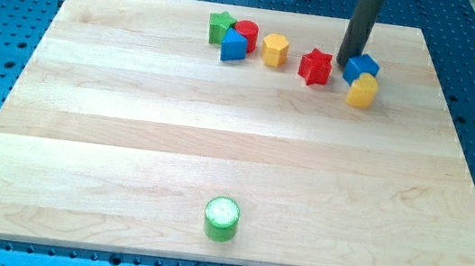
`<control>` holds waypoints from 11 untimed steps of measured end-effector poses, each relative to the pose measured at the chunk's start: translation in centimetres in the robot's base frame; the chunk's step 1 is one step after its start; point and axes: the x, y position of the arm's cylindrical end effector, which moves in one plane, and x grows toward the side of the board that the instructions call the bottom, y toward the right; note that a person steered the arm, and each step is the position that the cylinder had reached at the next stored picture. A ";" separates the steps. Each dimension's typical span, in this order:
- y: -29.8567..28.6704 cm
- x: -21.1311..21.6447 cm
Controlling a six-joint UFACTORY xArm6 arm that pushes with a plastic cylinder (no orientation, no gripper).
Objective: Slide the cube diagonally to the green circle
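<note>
The board (218, 140) is pale wood with a smooth, matt finish and visible grain. The blue cube (362, 67) and the green circle (221, 218) look like smooth plastic (slightly glossy), while my dark rod looks matt.

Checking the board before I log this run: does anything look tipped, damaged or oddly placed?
Nothing looks damaged or tipped. Only the green cylinder block stands out, sitting alone near the wooden board's bottom edge while the other blocks cluster along the top. My tip rests against the blue cube, which touches the yellow block.
</note>
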 end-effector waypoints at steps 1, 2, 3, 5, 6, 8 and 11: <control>0.4 3.9; 2.4 4.0; 4.7 1.7; 5.1 2.1; 5.1 4.7; 5.6 11.2; 13.0 9.2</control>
